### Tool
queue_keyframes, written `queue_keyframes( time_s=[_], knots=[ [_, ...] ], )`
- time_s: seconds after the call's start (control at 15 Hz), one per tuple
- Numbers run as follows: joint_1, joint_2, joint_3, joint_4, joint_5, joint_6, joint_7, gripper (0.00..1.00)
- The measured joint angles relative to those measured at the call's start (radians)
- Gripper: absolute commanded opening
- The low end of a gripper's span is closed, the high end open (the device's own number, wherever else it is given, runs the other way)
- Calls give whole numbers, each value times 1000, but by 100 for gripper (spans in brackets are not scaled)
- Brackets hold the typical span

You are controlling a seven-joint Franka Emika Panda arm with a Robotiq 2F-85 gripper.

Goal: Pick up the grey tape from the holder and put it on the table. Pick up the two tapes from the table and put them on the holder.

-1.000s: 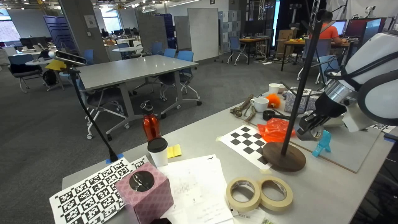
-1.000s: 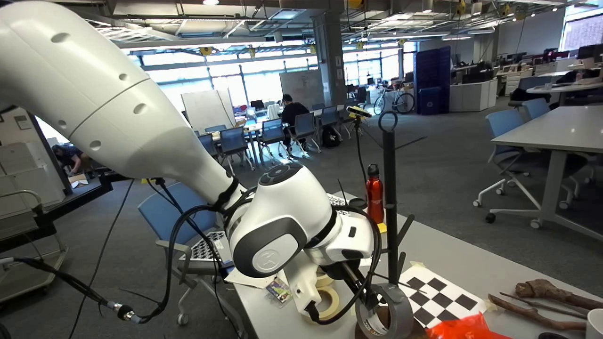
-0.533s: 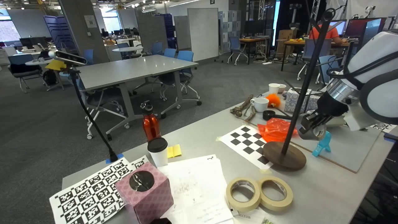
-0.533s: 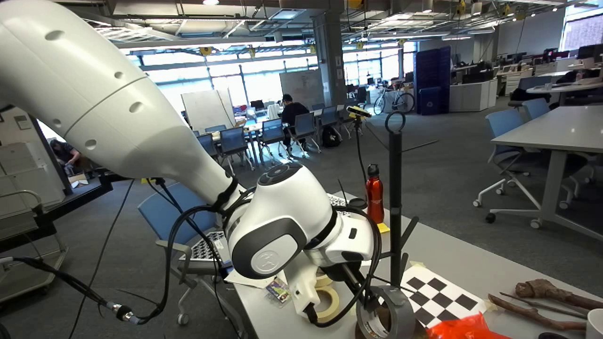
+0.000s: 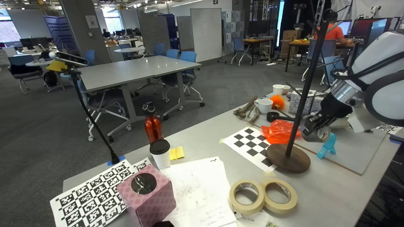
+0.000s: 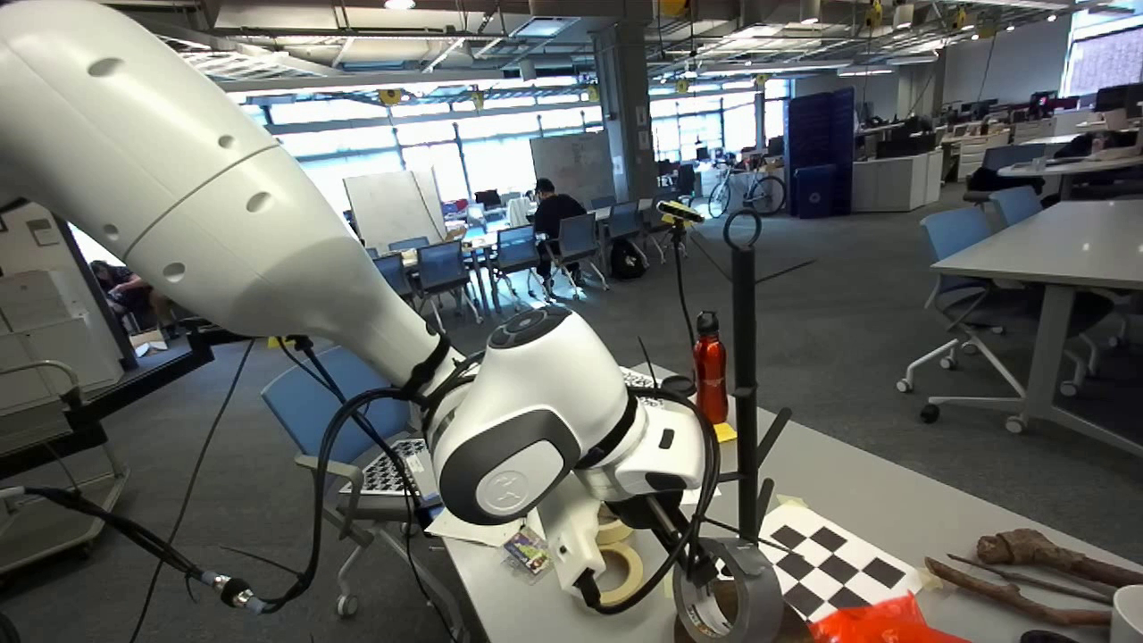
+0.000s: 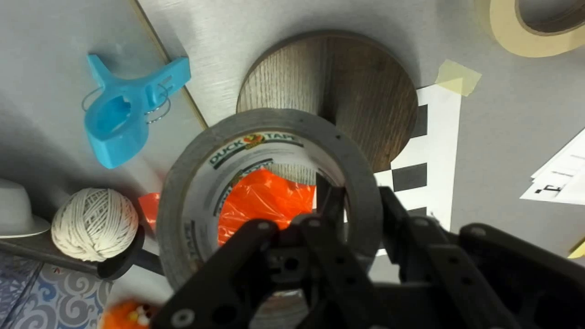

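Observation:
The grey tape is held in my gripper, one finger inside the ring and one outside, shut on its wall. Raised above the table, the tape stands right beside the holder; whether it touches the pole or its arms I cannot tell. In the wrist view the holder's round wooden base lies below, partly covered by the roll. The two tapes, a cream roll and its twin, lie flat against each other on the table.
A blue clip stands on a flat board near the base. Orange plastic, a checkerboard sheet, a white mug and sticks lie around. Papers and a pink box occupy the near side.
The holder's pole sways: its top swung right in both exterior views, then partly back. My gripper and the grey tape shift only slightly, and the grip stays the same.

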Motion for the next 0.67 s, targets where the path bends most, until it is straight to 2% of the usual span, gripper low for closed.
queue_keyframes(
  time_s=[0.67],
  knots=[
    [0,0,9,4,0,0,0,6]
  ],
)
